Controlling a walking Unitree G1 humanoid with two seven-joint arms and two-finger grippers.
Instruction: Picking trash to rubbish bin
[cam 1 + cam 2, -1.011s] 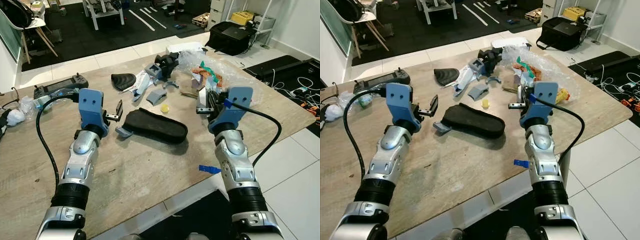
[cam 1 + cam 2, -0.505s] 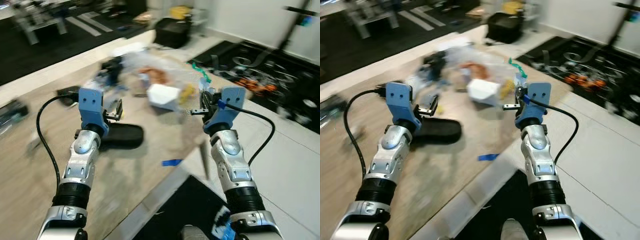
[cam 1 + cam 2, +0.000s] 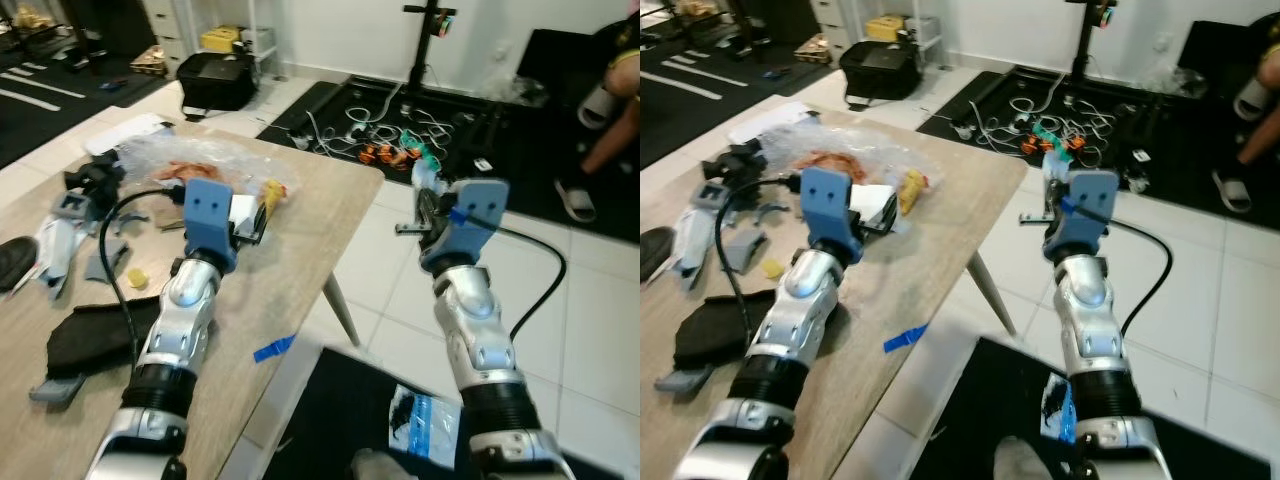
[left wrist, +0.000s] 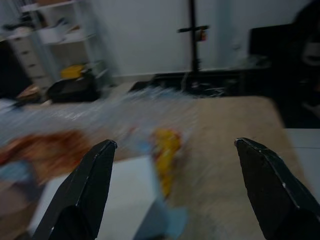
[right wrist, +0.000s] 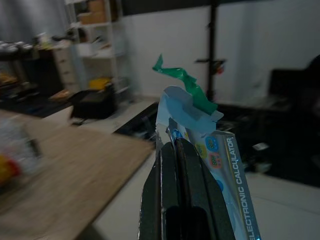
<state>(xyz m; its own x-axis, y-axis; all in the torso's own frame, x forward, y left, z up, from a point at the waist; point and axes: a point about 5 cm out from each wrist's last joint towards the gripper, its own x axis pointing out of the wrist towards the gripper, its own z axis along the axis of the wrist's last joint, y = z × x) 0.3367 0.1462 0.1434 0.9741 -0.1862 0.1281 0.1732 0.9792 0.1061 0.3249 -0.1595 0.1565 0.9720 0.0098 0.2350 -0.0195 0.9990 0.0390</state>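
Right eye view: nearest the robot, a dark mat (image 3: 1200,440) covers the floor with a clear plastic bag (image 3: 1055,405) lying on it, and a scrap of blue tape (image 3: 905,338) sits at the near edge of the worktop (image 3: 970,200). Beyond the worktop's corner the white tiled floor (image 3: 1200,290) lies open and bare as far as a tangle of cables (image 3: 1060,125). The right pincer (image 3: 1052,196) is held out over those tiles, past the worktop edge, its fingers pressed together on a wrapper (image 5: 220,150). The wrapper stands with its long axis along the fingers, a green strip (image 5: 182,82) at its far tip; print on it reads "ELECTRONIC CALCULATOR". The left pincer (image 3: 252,218) hangs over the worktop with fingers (image 4: 85,190) spread wide and empty, just short of a clear bag of litter (image 3: 855,160). Further back, a black case (image 3: 880,68) rests on the floor, and a person's foot in a sandal (image 3: 1232,188) shows at the far right
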